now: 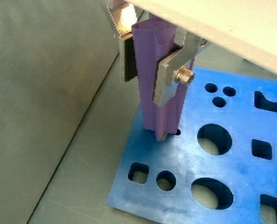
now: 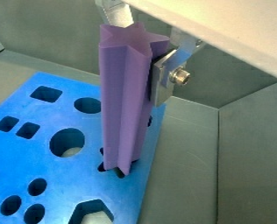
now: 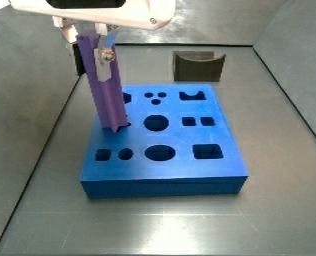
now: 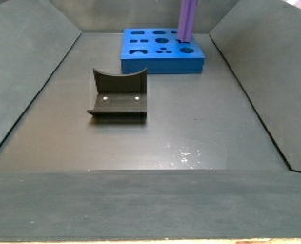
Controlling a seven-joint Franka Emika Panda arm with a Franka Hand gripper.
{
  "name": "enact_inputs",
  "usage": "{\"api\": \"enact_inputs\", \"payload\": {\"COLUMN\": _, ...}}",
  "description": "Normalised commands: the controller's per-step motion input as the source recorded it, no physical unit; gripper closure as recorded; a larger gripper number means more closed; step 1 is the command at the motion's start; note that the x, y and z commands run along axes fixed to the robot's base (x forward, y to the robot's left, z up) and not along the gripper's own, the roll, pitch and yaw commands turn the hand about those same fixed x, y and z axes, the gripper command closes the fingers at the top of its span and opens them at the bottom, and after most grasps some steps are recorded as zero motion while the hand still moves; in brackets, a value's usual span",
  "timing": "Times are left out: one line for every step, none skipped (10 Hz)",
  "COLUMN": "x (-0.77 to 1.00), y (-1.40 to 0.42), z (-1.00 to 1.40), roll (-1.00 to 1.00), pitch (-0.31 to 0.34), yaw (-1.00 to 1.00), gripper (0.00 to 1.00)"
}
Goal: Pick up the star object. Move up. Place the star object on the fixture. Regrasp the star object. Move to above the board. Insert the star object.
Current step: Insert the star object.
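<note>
While the gripper (image 3: 99, 48) clamps the star object (image 3: 107, 95) upright, its tip meets a hole at the board's (image 3: 168, 165) nine-o'clock edge; vertical for insertion.

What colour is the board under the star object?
Bright blue, with dark cut-out holes. The board shows best in a side view, with the hand holding the star object upright over it.

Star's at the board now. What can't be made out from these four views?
- Gripper: cropped out of the side view with the fixture in front; only the star shows above the board.
- Star tip: its own body hides how deep it sits in the hole, in both wrist views.
- Far finger: hidden behind the star in a wrist view.
</note>
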Motion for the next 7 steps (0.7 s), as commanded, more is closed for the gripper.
{"api": "enact_inputs", "payload": {"x": 0.0, "y": 0.0, "z": -0.05, "roll": 0.0, "pitch": 0.02, "yaw": 0.0, "gripper": 1.0}}
{"api": "enact_inputs", "payload": {"x": 0.4, "y": 0.25, "z": -0.1, "roll": 0.0, "pitch": 0.36, "yaw": 0.0, "gripper": 1.0}}
{"api": "enact_inputs", "payload": {"x": 0.0, "y": 0.0, "z": 0.0, "roll": 0.01, "pitch": 0.0, "yaw": 0.0, "gripper": 1.0}}
{"api": "enact_inputs", "payload": {"x": 0.0, "y": -0.14, "z": -0.84, "roll": 0.07, "pitch": -0.08, "yaw": -0.03, "gripper": 1.0}}
{"api": "enact_inputs", "payload": {"x": 0.0, "y": -0.12, "z": -1.0, "roll": 0.05, "pitch": -0.12, "yaw": -0.11, "gripper": 1.0}}
{"api": "enact_inputs", "payload": {"x": 0.0, "y": -0.08, "z": -1.0, "roll": 0.02, "pitch": -0.037, "yaw": -0.08, "gripper": 1.0}}
{"api": "enact_inputs", "payload": {"x": 0.05, "y": 0.0, "z": -1.0, "roll": 0.02, "pitch": 0.0, "yaw": 0.0, "gripper": 1.0}}
